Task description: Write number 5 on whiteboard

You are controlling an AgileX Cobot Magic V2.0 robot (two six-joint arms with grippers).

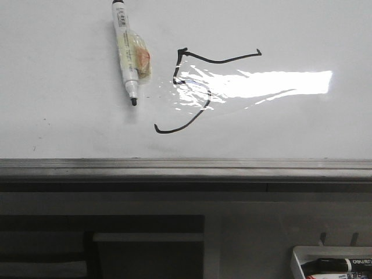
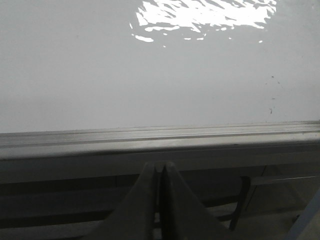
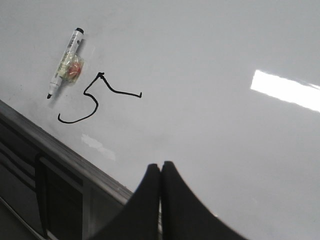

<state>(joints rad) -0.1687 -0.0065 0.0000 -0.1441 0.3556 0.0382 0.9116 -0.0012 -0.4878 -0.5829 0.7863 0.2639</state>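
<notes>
Front view: the 5 (image 1: 195,87) is drawn on the board (image 1: 64,116), roughly mid-board, lower hook ending near the near edge rail (image 1: 186,168); glare patch (image 1: 273,84) sits right over the middle of the figure. Marker (image 1: 129,52) lies flat on the board just left of the 5, uncapped, tip pointing at the near edge, some clear wrap w/ an orange bit round its barrel. No gripper shows in this view. Tray (image 1: 299,258) w/ spare markers sits below the rail at the near right corner. Risk as I see it: the uncapped tip is close to the 5, so any nudge could drag ink across the board or smudge the wet line; the marker could also roll toward the rail. Left wrist view: left gripper (image 2: 159,172) clenched on nothing, fingers pressed together, hanging just off the near edge over the rail (image 2: 160,140); bare board beyond, 5 not in sight here. Right wrist view: right gripper (image 3: 160,172) also clamped tight and empty, over bare board well apart from the 5 (image 3: 92,100) and marker (image 3: 65,62). If that arm sweeps low toward them, the 5 smears.
</notes>
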